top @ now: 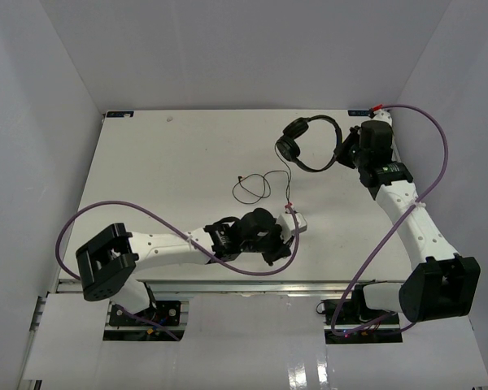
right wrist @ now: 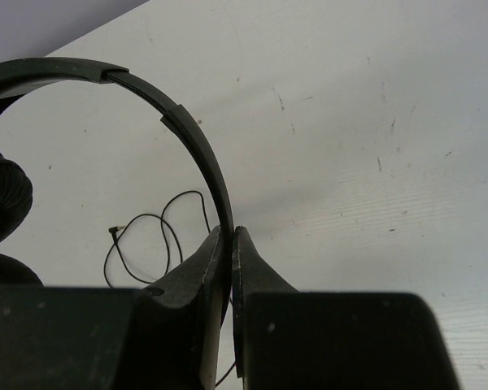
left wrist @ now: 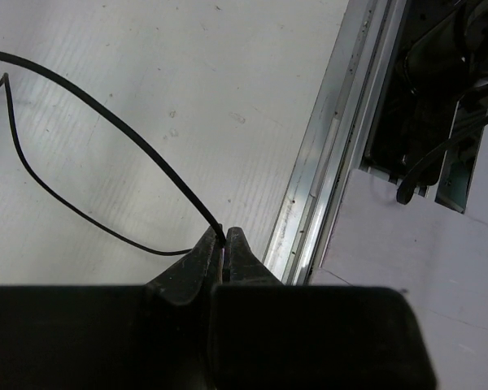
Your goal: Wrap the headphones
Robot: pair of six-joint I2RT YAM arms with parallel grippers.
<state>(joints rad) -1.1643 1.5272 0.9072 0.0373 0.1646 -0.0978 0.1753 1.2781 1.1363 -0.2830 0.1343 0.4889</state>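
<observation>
Hardly begun, judging by the lie of things. Under everything, the white desk. Toward its far right corner, the headphones, gripped by the thin headband, both earcups on the side away from the right pincer. Not resting on the desk but raised off it.

Clamped onto that headband, at the headphones' outer curve: the right pincer, jaws drawn in to the thickness of the band. Well toward the near desk edge from the headphones: the left pincer, jaws almost together, nipping the thin black cable right at the tips. From the headphones down to that grip, a fairly straight run of cable. Beside it, loose loops flat on the desk, ending in the small plug, lying free.

Done, as far as visible: headband in one grip, cable in the other. Left, seemingly everything else: no turn of cable around headband or earcups yet, slack ungathered, plug untucked.

No box, pouch, tray or other container anywhere around the headphones.
</observation>
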